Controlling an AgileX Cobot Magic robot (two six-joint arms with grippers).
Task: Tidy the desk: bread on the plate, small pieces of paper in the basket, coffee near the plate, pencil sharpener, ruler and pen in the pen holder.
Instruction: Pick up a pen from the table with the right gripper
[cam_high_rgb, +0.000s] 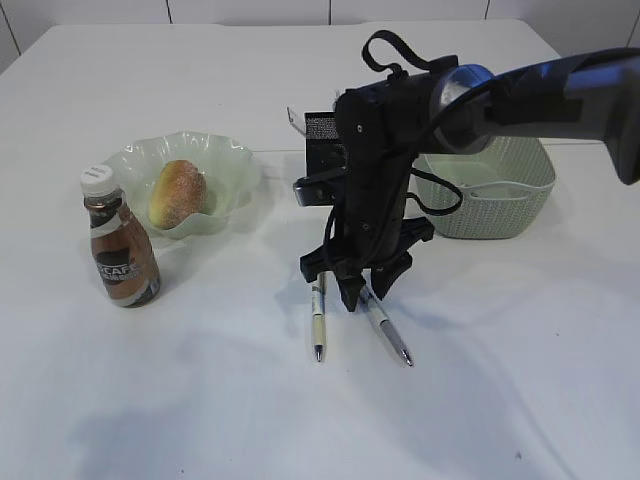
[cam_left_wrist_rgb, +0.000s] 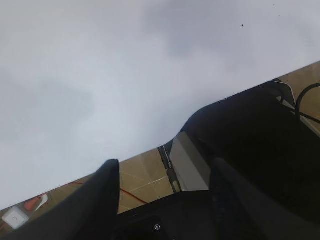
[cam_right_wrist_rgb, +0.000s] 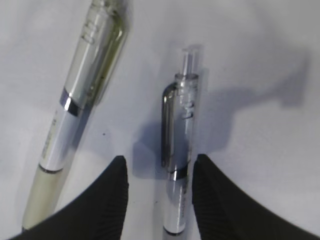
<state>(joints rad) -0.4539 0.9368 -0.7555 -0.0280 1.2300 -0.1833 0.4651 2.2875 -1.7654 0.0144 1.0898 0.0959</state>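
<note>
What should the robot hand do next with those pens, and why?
Probably close the right gripper now: its open fingers already sit on either side of the right pen on the table. The other pen lies clear, outside the fingers.

The right arm covers most of the black pen holder and the near left rim of the basket, whose inside can be seen only in part. The upper ends of both pens vanish under the right gripper. In the right wrist view each pen runs off the frame. The bottle label is only partly readable. The left wrist view shows blurred counter and dark jaws, tips in view.
</note>
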